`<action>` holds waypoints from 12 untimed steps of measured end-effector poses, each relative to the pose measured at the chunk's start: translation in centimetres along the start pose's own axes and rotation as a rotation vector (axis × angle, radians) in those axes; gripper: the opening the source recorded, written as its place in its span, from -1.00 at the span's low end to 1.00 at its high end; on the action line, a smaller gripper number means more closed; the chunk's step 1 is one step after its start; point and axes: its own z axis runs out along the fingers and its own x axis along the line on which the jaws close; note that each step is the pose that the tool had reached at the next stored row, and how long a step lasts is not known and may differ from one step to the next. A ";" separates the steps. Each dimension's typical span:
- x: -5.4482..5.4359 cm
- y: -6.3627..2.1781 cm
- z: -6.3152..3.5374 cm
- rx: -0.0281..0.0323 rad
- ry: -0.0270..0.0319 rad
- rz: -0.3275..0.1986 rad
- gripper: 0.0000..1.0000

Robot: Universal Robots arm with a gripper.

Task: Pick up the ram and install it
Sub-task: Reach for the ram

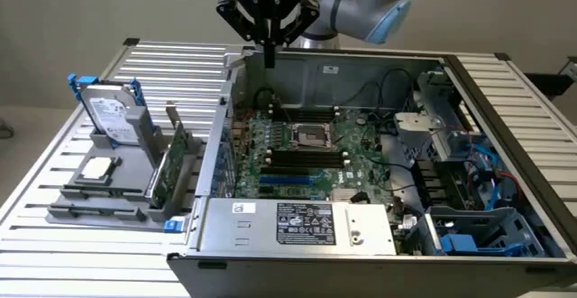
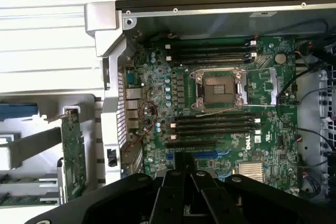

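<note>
the exterior view took in the whole open case on the slatted table, with a grey tray just outside the case on the exterior view's left. the wrist view looked straight down into the case and caught only the tray's near edge.

the gripper hung above the board in the case, fingers pressed together with nothing between them. in the wrist view the closed gripper pointed down over the board, and no stick showed between the tips.

inside the case lay the board with its bare socket and black slots beside it. the wrist view showed those slots unfilled on both sides of the socket. a silver power supply closed the case's front.

the tray held a hard drive standing upright, a square chip, and a tall green card on the side nearest the case. the ram sat in the tray's long holders, well away from the gripper. there it looked dark, while the wrist view showed the ram as a green strip beyond the card.
</note>
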 end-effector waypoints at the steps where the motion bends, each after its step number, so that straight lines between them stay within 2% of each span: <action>1: 0.0 0.00 0.00 -0.0001 0.0000 0.000 -0.79; 12: 0.0 0.00 -0.01 0.0000 0.0000 0.000 -0.79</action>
